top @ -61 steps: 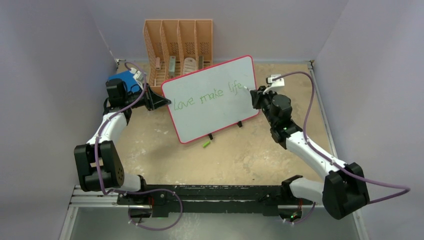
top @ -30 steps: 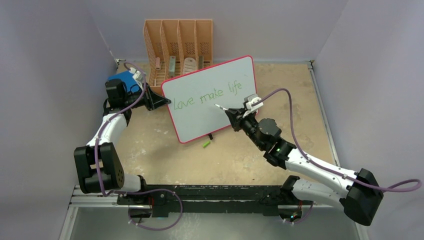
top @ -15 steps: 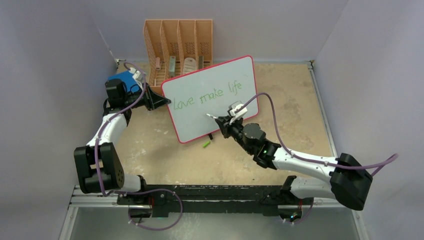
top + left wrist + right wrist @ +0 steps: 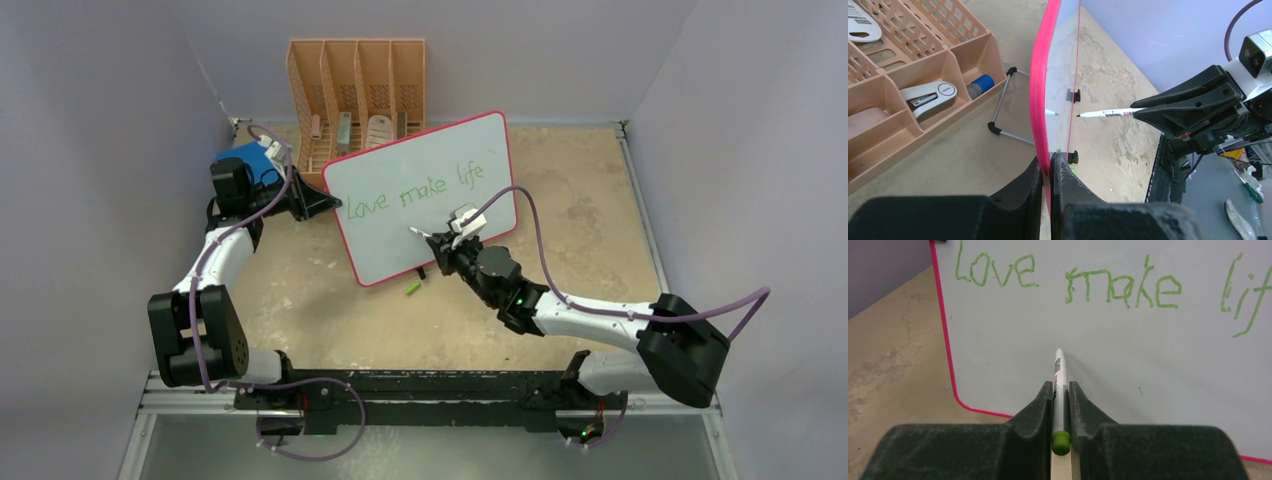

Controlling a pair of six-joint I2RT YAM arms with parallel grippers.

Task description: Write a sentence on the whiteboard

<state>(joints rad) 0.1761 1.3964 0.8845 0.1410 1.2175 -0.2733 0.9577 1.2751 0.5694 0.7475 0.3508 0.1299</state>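
Twin arms, same build: left arm (image 4: pixel 225 255) and right arm (image 4: pixel 600 315) in white tapered link shells with chunky matte-black joint housings. Purple cable (image 4: pixel 516 188) loops loose outside each arm, running back from tool toward black base rail (image 4: pixel 420 388). Small white camera block (image 4: pixel 462 218) sits just behind right gripper (image 4: pixel 1061 387). Green indicator light (image 4: pixel 517 298) further back. Left gripper (image 4: pixel 1049 165) and right alike: matte-black wedge fingers (image 4: pixel 1033 415), rough-textured.

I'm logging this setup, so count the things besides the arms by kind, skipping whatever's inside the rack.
whiteboard: 1
marker: 1
small green piece: 1
peach rack: 1
blue book: 1
total: 5
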